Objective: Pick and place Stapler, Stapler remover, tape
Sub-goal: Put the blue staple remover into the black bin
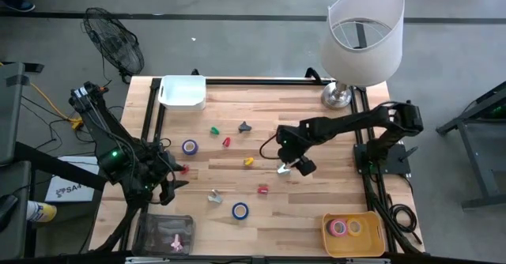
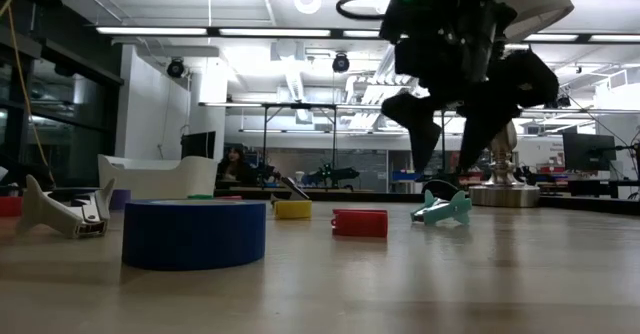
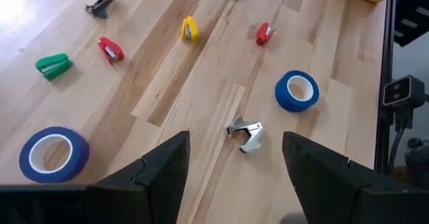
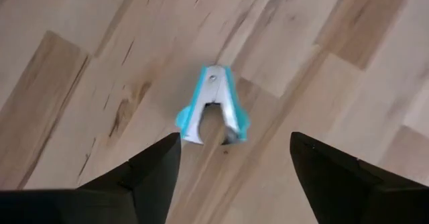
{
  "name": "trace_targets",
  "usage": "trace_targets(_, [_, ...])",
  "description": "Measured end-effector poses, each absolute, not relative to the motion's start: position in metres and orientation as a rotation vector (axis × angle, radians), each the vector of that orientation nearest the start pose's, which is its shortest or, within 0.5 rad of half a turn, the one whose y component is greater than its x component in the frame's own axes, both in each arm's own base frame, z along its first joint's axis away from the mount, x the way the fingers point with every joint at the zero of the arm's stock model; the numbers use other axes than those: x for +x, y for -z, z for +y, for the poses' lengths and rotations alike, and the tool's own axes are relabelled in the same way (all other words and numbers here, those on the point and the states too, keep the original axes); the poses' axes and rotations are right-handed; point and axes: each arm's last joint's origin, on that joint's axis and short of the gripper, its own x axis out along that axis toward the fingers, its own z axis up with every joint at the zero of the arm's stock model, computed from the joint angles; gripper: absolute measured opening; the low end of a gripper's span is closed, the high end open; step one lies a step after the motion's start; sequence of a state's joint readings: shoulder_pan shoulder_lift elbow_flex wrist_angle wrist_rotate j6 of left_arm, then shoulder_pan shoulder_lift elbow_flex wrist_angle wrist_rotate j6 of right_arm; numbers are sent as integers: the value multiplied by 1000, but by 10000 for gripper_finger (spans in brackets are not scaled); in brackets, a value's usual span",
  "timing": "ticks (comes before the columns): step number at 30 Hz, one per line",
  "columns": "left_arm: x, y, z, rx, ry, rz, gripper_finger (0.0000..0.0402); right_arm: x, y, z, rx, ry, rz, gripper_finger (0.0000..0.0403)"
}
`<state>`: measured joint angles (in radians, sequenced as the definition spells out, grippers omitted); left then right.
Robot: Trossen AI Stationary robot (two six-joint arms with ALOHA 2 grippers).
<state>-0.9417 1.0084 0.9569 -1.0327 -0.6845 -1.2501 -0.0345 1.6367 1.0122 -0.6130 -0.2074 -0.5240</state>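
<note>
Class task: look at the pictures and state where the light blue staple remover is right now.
In the high view the light blue staple remover lies on the table right of centre, directly under the open right gripper, to the right of the yellow stapler and the red stapler.

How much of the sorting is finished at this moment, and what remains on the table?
Done: two tape rolls lie in the yellow bin, and a pink item in the clear box.
In hand: nothing; the right tool, open, hovers over the teal staple remover.
Left: two blue tape rolls, the silver remover and small coloured staplers. The left tool waits.
</note>
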Motion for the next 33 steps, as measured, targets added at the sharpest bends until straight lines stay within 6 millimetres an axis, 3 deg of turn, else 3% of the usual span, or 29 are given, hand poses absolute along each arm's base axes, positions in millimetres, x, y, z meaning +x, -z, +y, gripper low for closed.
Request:
trace_targets(12, [113, -293, -127, -405, -226, 768, 234, 305, -170, 4, -310, -450, 1194, 285])
trace_targets(22, [113, -293, -126, -403, -227, 770, 234, 294, -149, 12, -329, -414, 1214, 285])
trace_targets(33, [113, -293, -126, -412, -231, 769, 234, 300, -148, 13, -302, -368, 1143, 285])
